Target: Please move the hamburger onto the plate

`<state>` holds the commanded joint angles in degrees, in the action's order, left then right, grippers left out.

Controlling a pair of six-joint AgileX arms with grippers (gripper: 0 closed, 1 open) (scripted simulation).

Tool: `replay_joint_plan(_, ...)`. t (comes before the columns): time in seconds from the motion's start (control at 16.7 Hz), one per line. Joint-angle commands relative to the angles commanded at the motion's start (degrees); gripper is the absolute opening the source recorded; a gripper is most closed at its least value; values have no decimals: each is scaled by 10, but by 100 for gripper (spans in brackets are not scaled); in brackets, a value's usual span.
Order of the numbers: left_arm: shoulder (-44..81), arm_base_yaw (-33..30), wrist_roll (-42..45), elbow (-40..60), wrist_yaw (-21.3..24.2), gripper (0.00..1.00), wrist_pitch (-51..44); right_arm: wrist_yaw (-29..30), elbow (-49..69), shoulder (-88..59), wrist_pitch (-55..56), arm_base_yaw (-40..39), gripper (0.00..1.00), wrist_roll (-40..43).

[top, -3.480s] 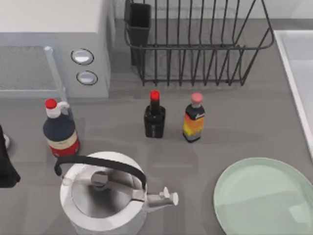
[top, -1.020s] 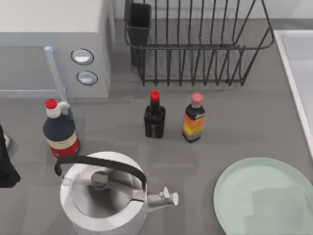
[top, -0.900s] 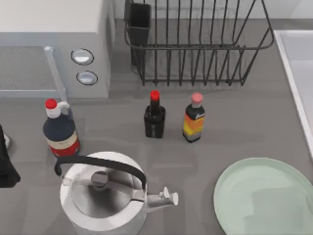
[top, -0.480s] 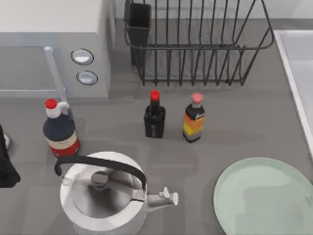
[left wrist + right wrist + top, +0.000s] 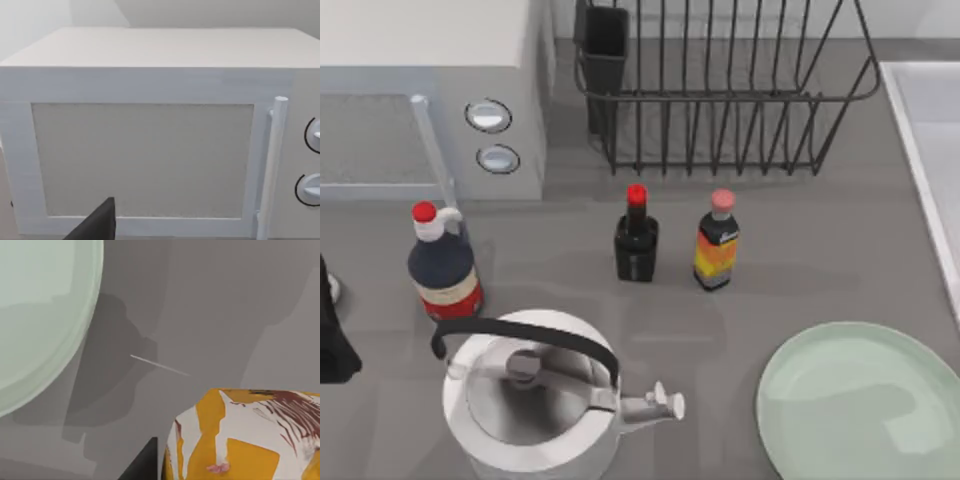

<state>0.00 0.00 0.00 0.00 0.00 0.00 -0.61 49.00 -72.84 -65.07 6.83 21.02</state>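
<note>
The hamburger [image 5: 240,435], patched white, yellow and orange, looms close in the right wrist view. One dark finger [image 5: 144,462] of my right gripper presses against its side. It hangs above the grey table, casting a shadow beside the plate's rim [image 5: 75,340]. In the top view the pale mint plate [image 5: 860,400] lies at the front right with a soft shadow across it. My left gripper [image 5: 332,335] is parked at the left edge, facing the microwave door [image 5: 145,160].
A steel kettle [image 5: 535,400] stands at front left, and a dark red-capped bottle [image 5: 442,265] behind it. A black bottle [image 5: 636,240] and an orange-labelled bottle [image 5: 717,245] stand mid-table. A wire dish rack [image 5: 720,90] is at the back, and a white sink edge [image 5: 930,150] at right.
The shadow on the plate has shifted and changed shape across the frames. The bottles, kettle and left arm have not moved.
</note>
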Motion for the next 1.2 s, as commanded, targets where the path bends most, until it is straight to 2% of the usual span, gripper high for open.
replay_joint_plan(0.42, 0, 0, 0, 0, 0, 100, 0, 0, 6, 5, -7, 1, 0, -3)
replay_joint_plan(0.66, 0, 0, 0, 0, 0, 100, 0, 1, 17, -2, 6, 74, 0, -56)
replay_joint_plan(0.84, 0, 0, 0, 0, 0, 100, 0, 6, 31, -15, 24, 192, 0, -140)
replay_joint_plan(0.96, 0, 0, 0, 0, 0, 100, 0, 12, 41, -27, 37, 301, 0, -214)
replay_joint_plan(1.2, 0, 0, 0, 0, 0, 100, 0, 27, 65, -58, 62, 591, 0, -397)
